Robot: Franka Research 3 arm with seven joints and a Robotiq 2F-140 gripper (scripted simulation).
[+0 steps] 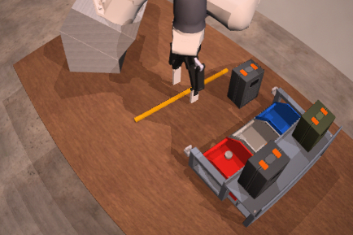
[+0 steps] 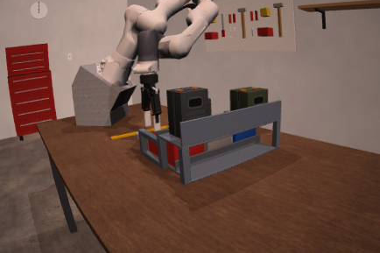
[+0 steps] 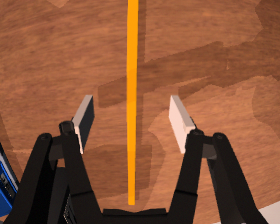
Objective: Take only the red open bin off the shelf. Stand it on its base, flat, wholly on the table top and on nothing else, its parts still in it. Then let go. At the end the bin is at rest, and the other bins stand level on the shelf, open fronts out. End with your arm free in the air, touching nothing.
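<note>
The red open bin point(image 1: 217, 160) point(image 2: 197, 148) sits at the near left end of the grey shelf point(image 1: 209, 173) point(image 2: 229, 122), with a round pale part point(image 1: 228, 154) in it. The light grey bin point(image 1: 253, 134) and the blue bin point(image 1: 278, 117) point(image 2: 244, 136) point(image 3: 1, 187) stand beside it in the row. My gripper point(image 1: 185, 90) point(image 2: 152, 125) point(image 3: 131, 106) is open and points down, away from the shelf. Its fingers stand apart on either side of a yellow rod point(image 1: 154, 109) point(image 2: 127, 135) point(image 3: 133, 50), touching neither side. The rod appears to lie on the table.
A dark case point(image 1: 245, 84) stands on the table between the rod and the blue end of the shelf. Another dark case point(image 1: 264, 171) point(image 2: 186, 109) stands on the shelf's top behind the red bin. A green case point(image 1: 313, 126) point(image 2: 247, 99) stands behind the blue bin.
</note>
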